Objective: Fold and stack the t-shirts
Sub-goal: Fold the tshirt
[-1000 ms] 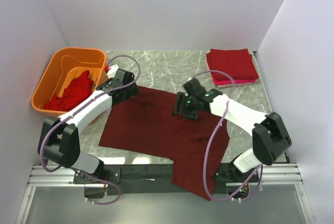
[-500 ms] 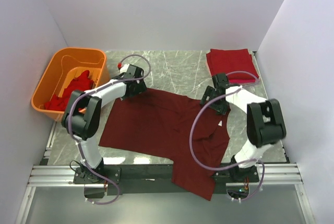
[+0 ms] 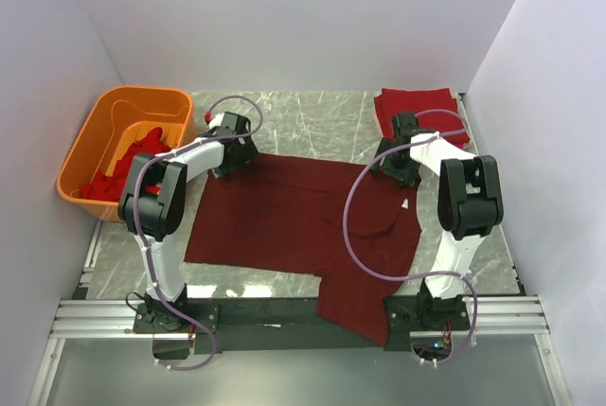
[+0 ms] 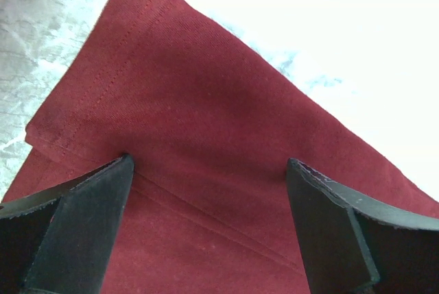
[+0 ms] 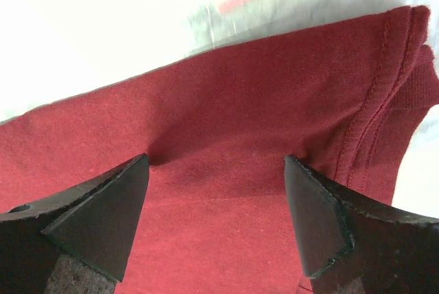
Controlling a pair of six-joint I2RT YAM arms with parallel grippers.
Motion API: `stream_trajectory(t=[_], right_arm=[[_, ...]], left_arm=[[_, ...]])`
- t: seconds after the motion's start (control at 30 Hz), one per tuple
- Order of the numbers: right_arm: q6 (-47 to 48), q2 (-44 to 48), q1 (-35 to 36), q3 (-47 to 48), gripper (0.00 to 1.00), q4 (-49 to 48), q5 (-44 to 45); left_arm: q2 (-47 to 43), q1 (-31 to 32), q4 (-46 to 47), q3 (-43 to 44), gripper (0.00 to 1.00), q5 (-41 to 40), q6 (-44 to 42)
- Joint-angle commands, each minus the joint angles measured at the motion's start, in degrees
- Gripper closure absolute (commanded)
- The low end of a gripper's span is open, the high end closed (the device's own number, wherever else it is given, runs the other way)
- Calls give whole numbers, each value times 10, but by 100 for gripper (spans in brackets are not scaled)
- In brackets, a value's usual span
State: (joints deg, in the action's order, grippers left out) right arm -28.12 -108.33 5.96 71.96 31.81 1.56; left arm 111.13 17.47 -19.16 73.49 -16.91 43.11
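Top view: dark maroon t-shirt (image 3: 294, 226) spread flat on grey marble table (image 3: 303, 127). My left gripper (image 3: 230, 155) at far-left corner, right gripper (image 3: 396, 162) at far-right. Orange tub (image 3: 95, 155) left, folded red stack (image 3: 421, 108) right.
Left wrist: black fingers (image 4: 75, 225) apart, tips on fine-knit cloth, stitched hem.
Right wrist: fingers apart, tips on cloth; double-stitched seam beside.

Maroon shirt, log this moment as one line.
maroon t-shirt: spread flat, unfolded | left gripper: open, tips on far-left corner | right gripper: open, tips on far-right corner | folded stack: far right
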Motion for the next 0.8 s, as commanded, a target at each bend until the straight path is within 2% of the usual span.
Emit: stream_trajectory(t=[0.0, 0.13, 0.3, 0.5, 0.63, 0.77], right_arm=[[30, -34, -11, 38, 14, 9, 24], [46, -49, -5, 59, 14, 15, -11], [65, -70, 30, 96, 14, 37, -6], [59, -89, 47, 130, 14, 47, 15], [63, -91, 46, 140, 14, 51, 58], [76, -84, 46, 158, 14, 55, 53]], left_arm=[[15, -22, -35, 9, 0, -4, 25], [-6, -27, -33, -26, 0, -5, 35], [-41, -33, -43, -60, 1, -28, 47], [-44, -43, -57, -54, 0, -53, 53], [-42, -44, -50, -47, 1, -44, 44], [-55, -42, -67, -29, 1, -28, 38]])
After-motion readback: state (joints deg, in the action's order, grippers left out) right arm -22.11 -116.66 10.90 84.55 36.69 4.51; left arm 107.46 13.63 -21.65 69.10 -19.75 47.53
